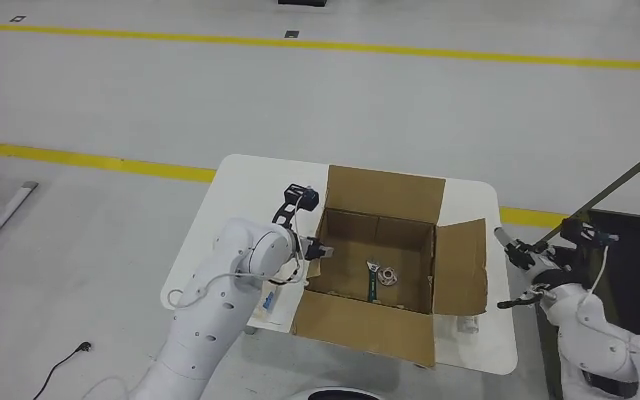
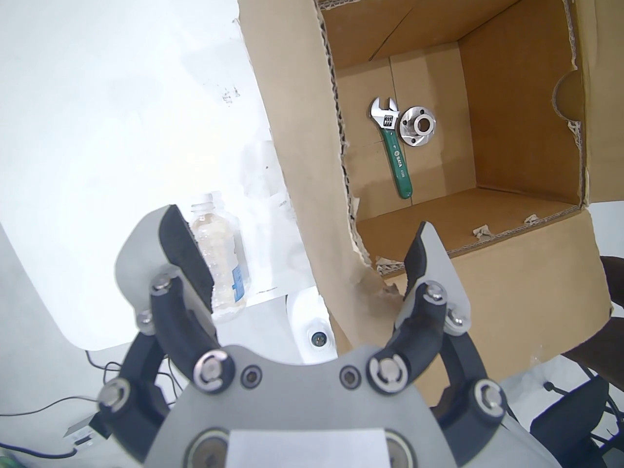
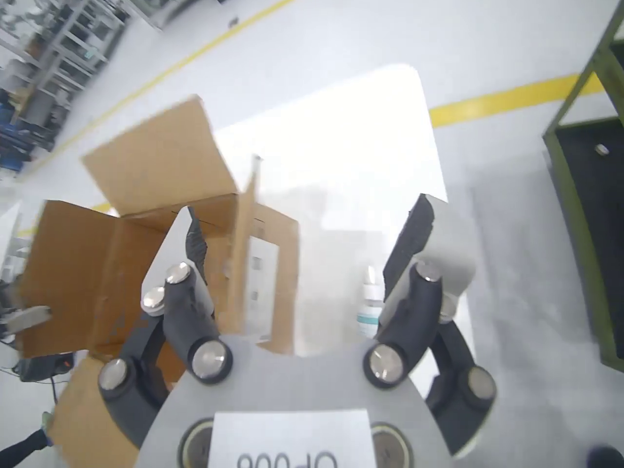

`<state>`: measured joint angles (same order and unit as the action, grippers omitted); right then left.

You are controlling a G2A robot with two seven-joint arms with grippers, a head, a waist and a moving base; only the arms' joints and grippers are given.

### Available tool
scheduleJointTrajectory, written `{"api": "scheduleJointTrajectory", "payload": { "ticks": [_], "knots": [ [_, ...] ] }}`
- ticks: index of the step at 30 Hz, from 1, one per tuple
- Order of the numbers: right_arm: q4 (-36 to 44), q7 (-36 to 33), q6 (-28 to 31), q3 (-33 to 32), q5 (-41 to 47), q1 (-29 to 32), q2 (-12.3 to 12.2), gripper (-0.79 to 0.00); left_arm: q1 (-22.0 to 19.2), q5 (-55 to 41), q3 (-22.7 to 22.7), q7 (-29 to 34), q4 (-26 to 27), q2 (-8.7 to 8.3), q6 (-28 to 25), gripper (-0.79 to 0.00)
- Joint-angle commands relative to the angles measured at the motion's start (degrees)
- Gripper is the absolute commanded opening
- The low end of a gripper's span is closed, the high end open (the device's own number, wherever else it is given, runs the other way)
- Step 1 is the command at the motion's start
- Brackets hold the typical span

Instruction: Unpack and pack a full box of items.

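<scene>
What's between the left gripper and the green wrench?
In the left wrist view, the box's torn flap and bare cardboard floor lie between left gripper and wrench.

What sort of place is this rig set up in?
Probably an industrial hall or robotics test floor: yellow lines painted on a wide grey floor, racks of equipment along the far side, and a lone white table holding the box.

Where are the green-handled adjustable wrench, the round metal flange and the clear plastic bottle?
Green-handled adjustable wrench [image 2: 397,163]: left wrist view, on its handle.
Round metal flange [image 2: 408,131]: left wrist view, on its flat rim.
Clear plastic bottle [image 2: 226,245]: left wrist view, on its body.
</scene>
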<state>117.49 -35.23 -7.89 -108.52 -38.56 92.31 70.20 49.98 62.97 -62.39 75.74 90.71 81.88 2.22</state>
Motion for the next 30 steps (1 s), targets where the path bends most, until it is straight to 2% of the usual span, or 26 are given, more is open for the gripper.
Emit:
{"api": "scheduleJointTrajectory", "payload": {
  "ticks": [1,4,7,11,16,18,20,28,30],
  "knots": [
    [3.48,-0.89,-1.2,2.88,1.48,-0.47,0.16,-0.785,0.07,-0.1,-0.03,-0.16,0.08,-0.04,0.12,0.0],
    [5.44,-3.04,-2.35,9.75,-2.26,-2.19,0.17,-0.785,0.22,-0.22,-0.06,-0.4,0.27,-0.1,0.36,0.0],
    [2.47,-5.67,-4.69,18.55,-9.57,-5.93,0.27,-0.785,0.43,-0.21,-0.32,-0.57,0.59,-0.22,0.6,0.0],
    [-6.81,-10.16,-6.32,29.73,-15.87,-13.22,0.84,-0.785,0.88,-0.19,-1.03,-0.7,0.81,-0.44,0.95,0.0],
    [-20.26,-13.8,-8.77,39.88,-27.41,-22.56,1.79,-0.785,1.14,-0.32,-1.46,-0.63,1.13,-0.66,0.9,0.0],
    [-24.93,-15.3,-9.57,42.95,-28.98,-25.72,2.39,-0.785,1.1,-0.33,-1.64,-0.68,1.05,-0.74,0.87,0.0],
    [-27.65,-15.45,-10.31,44.76,-30.96,-27.37,2.75,-0.785,1.01,-0.38,-1.74,-0.71,0.93,-0.8,0.86,0.0],
    [-27.65,-15.45,-10.31,44.76,-30.96,-27.37,2.75,-0.785,0.78,-0.18,-2.64,-0.46,0.39,-1.15,1.17,0.0],
    [-27.75,-16.12,-7.93,45.33,-32.49,-26.63,2.58,-0.763,0.8,-0.3,-2.8,-0.55,0.16,-1.22,1.13,0.0]
  ]
}}
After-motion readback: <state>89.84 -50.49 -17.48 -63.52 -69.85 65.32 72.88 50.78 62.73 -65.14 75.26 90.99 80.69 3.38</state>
